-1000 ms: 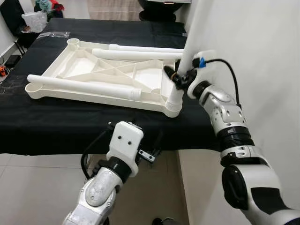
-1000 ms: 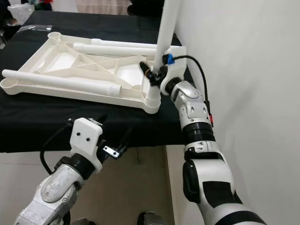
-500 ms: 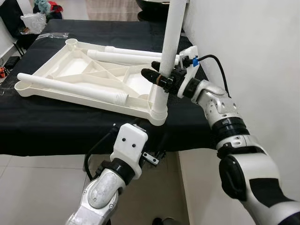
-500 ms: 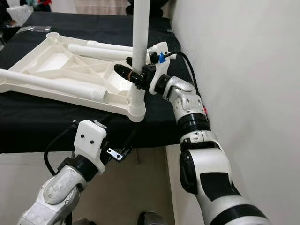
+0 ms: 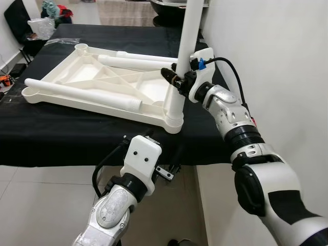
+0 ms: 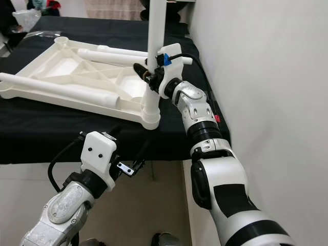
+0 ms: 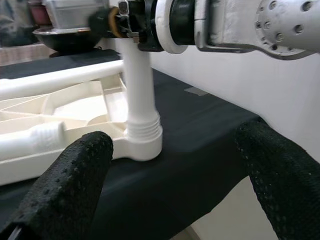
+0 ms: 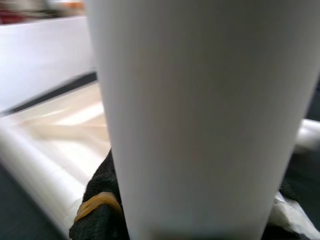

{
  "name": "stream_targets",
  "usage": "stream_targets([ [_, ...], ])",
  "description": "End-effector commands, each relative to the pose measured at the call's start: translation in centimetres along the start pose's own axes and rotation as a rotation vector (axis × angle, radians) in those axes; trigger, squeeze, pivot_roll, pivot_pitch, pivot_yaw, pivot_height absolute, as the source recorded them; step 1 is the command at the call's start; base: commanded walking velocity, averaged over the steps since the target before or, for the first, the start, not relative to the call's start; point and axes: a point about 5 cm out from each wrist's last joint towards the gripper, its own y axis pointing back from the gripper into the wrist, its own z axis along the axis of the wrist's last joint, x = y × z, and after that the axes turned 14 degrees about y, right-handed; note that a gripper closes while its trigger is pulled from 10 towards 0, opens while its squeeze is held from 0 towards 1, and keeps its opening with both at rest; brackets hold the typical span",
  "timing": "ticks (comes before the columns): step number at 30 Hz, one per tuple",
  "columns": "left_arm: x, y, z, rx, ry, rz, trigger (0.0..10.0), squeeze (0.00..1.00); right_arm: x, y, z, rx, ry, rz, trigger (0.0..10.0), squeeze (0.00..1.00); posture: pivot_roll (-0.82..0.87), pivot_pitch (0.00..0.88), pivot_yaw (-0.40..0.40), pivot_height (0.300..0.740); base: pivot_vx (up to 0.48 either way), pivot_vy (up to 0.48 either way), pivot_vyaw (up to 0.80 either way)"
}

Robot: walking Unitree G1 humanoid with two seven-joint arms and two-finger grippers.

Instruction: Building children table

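Clamping our right pincer (image 5: 177, 82) around the upright leg (image 5: 185, 46), we are keeping it vertical in the upturned top's (image 5: 87, 84) five-o'clock corner socket, while our left pincer (image 7: 165, 175) is hanging wide below the tabletop (image 5: 61, 138).

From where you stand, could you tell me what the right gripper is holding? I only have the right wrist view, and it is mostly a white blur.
Observer: The right gripper is clamped on an upright white table leg standing in the tabletop's near right corner socket.
Operator: Thank you. Are other legs fitted?
Observer: No, three loose legs lie flat across the upturned tabletop.
Operator: And where is the left arm, please?
Observer: The left gripper hangs open below the edge of the black-covered table, touching nothing.
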Motion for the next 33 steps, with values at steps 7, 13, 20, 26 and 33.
stream_targets([
  [7,0.2,-0.1,-0.3,0.012,-0.009,0.010,10.0,0.00,-3.0,2.2,-0.6,0.101,-0.095,-0.582,0.0,0.00,0.06,0.094,-0.096,0.740,0.000,0.000,0.00],
  [13,0.1,-0.2,-0.4,0.012,-0.009,0.011,10.0,0.00,0.5,1.5,0.0,0.091,-0.152,-0.524,10.0,0.00,0.07,0.097,-0.097,0.740,0.000,0.000,0.00],
  [20,0.3,0.0,-0.4,0.017,-0.012,0.016,10.0,0.00,2.1,0.5,2.1,-0.051,-0.131,-0.328,10.0,1.00,0.06,0.099,-0.099,0.740,0.000,0.000,0.00],
  [26,0.3,-0.1,-0.4,0.015,-0.011,0.017,10.0,0.00,1.2,0.3,2.1,-0.057,-0.154,-0.075,10.0,0.00,0.06,0.099,-0.098,0.740,0.000,0.000,0.00],
  [33,0.3,-0.2,-0.4,0.013,-0.013,0.018,10.0,0.00,0.0,0.6,0.9,-0.025,-0.126,0.104,10.0,0.00,0.06,0.099,-0.098,0.740,0.000,0.000,0.00],
])
